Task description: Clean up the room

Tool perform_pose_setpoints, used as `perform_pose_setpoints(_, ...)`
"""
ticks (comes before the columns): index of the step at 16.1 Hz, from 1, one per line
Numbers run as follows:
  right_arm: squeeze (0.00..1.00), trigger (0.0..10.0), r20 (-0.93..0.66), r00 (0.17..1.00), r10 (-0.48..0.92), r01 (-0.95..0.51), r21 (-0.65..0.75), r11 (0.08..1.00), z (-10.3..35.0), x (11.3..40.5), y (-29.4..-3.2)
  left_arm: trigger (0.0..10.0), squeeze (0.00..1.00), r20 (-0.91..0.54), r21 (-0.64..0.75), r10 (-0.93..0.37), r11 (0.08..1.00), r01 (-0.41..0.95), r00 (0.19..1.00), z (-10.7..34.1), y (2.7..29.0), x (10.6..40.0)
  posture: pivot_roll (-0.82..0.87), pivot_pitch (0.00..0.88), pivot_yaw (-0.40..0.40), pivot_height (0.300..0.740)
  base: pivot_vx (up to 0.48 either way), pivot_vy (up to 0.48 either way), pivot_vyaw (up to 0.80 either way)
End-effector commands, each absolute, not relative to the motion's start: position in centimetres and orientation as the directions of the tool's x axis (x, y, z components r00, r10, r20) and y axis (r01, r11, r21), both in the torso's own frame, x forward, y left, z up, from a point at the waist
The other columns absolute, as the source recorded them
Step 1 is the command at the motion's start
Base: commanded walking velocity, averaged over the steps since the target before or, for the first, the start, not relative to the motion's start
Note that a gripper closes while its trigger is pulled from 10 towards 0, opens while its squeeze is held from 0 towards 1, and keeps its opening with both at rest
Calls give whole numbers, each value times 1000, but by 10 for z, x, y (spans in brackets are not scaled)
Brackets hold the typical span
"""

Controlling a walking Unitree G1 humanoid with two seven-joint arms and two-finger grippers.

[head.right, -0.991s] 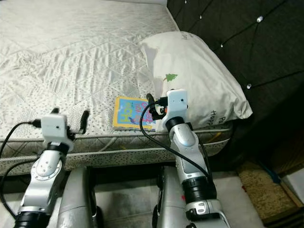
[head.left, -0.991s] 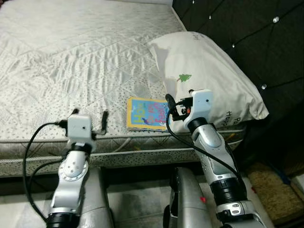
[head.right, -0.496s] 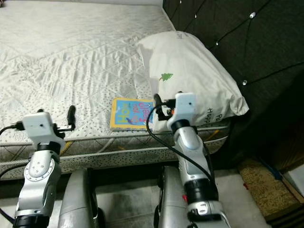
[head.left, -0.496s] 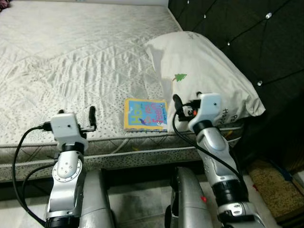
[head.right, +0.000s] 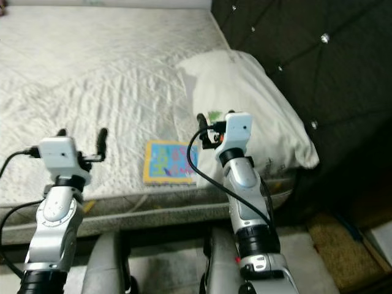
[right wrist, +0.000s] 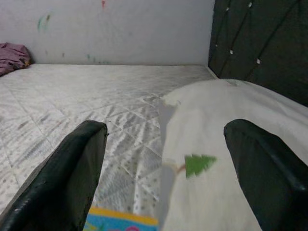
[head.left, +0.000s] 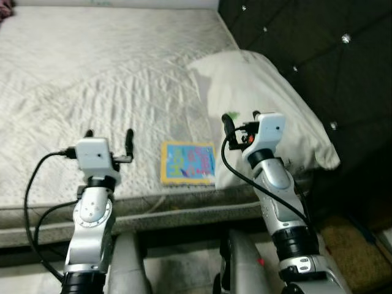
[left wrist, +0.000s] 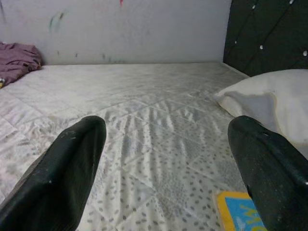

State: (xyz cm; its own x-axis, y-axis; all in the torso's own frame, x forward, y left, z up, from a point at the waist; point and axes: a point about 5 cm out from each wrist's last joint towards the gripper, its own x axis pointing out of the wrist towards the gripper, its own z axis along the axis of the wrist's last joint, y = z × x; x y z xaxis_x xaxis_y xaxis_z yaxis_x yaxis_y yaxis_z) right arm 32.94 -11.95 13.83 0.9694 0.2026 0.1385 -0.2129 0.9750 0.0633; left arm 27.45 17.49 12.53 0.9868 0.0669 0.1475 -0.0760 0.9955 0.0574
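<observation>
Over the mattress edge, the left gripper (head.left: 109,136) and right gripper (head.left: 239,119) both hang with jaws spread wide, holding nothing. Between them, just below the right jaws, the book (head.left: 188,163) lies flat beside the pillow (head.left: 275,104), its long axis crosswise to the fingers.

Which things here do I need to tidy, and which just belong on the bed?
To tidy:
- picture book, flat near the mattress edge
- purple cloth, bunched at the far side

Belongs:
- pillow
- mattress
- headboard
</observation>
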Motion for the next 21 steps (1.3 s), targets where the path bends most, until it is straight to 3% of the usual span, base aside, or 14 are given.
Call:
perform_pose_setpoints(1,0,10000,167,969,184,-197,68,978,146,334,-124,10000,0,120,68,68,995,-77,990,123,175,275,13,0,-43,677,0,0,0)
perform_pose_setpoints(8,0,10000,170,972,163,-174,56,983,147,336,-129,10000,0,108,87,34,995,-43,994,121,169,278,6,0,-44,740,0,0,0)
perform_pose_setpoints(18,0,10000,121,979,164,-168,20,986,131,333,-130,10000,0,80,80,29,996,-35,996,118,168,281,9,0,-44,740,0,0,0)
perform_pose_setpoints(21,0,10000,118,980,163,-167,21,986,130,333,-130,10000,0,75,67,32,997,-37,997,119,168,284,6,0,-44,740,0,480,0)
